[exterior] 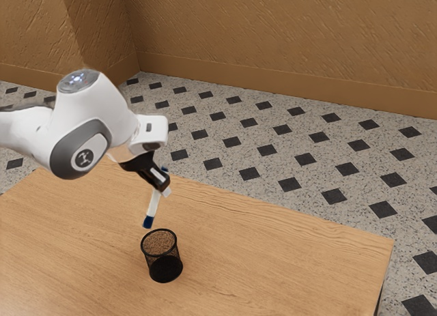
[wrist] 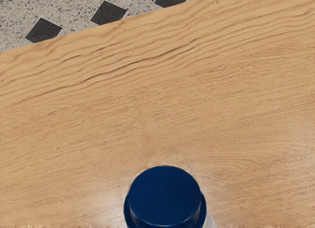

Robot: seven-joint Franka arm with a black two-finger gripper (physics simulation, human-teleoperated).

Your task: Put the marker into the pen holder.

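In the exterior view, the tool (exterior: 161, 187) grips the marker (exterior: 154, 205), its fingers closed on it. The marker hangs tilted above the worktop (exterior: 287, 261), blue at both ends, its lower end apart from the pen holder (exterior: 165, 268) and near its rim in this view. The pen holder stands upright, in from the long edge that borders the tiled floor (exterior: 300, 155) and well apart from the corner at the exterior view's right

In the wrist view, the marker's blue upper end looms large over the worktop, whose edge shows with floor beyond
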